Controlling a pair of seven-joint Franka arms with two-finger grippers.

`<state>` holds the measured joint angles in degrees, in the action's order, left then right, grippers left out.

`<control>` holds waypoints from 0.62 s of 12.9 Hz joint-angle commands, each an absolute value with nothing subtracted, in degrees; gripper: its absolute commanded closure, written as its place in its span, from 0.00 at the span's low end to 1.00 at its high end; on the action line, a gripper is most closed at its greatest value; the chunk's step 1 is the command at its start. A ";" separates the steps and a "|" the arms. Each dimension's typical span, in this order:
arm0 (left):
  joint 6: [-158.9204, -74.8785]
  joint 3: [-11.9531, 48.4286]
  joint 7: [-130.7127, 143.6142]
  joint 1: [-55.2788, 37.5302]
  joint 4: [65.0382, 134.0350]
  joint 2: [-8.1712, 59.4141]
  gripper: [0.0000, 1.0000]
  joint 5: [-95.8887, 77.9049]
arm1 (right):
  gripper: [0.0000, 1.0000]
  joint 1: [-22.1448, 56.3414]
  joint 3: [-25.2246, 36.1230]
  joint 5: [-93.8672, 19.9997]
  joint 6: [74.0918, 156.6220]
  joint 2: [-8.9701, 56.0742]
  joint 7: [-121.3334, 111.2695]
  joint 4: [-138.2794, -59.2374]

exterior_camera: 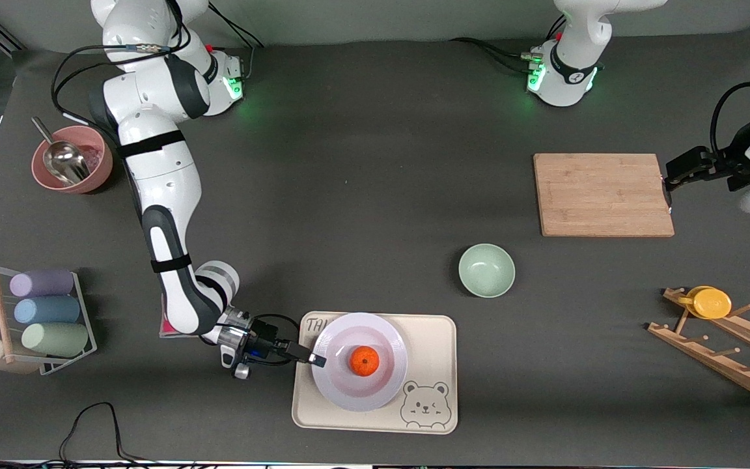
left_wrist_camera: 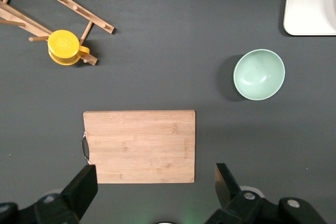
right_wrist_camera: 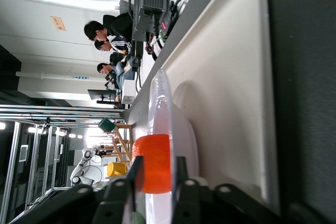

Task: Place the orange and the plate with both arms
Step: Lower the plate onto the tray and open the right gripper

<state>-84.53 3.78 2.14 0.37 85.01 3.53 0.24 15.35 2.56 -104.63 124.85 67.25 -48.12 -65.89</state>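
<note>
orange (exterior_camera: 364, 360) sits dimple up at the middle of the plate (exterior_camera: 388, 391), which lies flat on the beige tray (exterior_camera: 437, 335) with bare tray toward the left arm's end. right gripper (exterior_camera: 313, 359), reaching in low and level, straddles the plate's rim, fingers slightly parted. left gripper (left_wrist_camera: 155, 182) waits wide open over the cutting board (exterior_camera: 599, 193).

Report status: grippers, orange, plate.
Right gripper at plate rim, plate on bear tray. Orange on plate. Left gripper open over cutting board, waiting. Nothing blocking.
</note>
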 commanded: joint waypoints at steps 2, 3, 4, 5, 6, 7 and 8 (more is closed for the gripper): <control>-84.02 3.43 2.29 -0.18 85.78 2.20 0.00 0.09 | 0.00 15.21 2.20 -104.50 125.33 68.12 -46.76 -64.42; -83.94 3.43 2.29 -0.18 85.78 2.11 0.00 0.09 | 0.00 15.03 2.20 -104.41 125.33 67.85 -46.93 -64.42; -83.94 3.34 2.29 -0.18 85.78 2.11 0.00 0.09 | 0.00 15.03 2.28 -104.41 125.25 67.59 -47.02 -64.42; -83.85 3.43 2.29 -0.18 85.78 2.11 0.00 0.09 | 0.00 15.03 2.29 -104.24 125.33 67.41 -47.11 -64.42; -83.85 3.43 2.29 -0.18 85.78 2.11 0.00 0.09 | 0.00 15.03 2.46 -103.98 125.33 67.33 -47.28 -64.42; -83.93 3.43 2.29 -0.18 85.78 2.11 0.00 0.09 | 0.00 15.03 2.55 -103.54 125.33 67.32 -47.46 -64.42; -83.94 3.43 2.29 -0.18 85.78 2.11 0.00 0.09 | 0.00 14.94 2.72 -103.27 125.33 67.15 -47.55 -64.42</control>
<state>-84.53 3.78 2.14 0.37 85.01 3.52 0.24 15.27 2.07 -104.67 124.77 66.99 -47.68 -64.50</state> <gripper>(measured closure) 0.000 0.000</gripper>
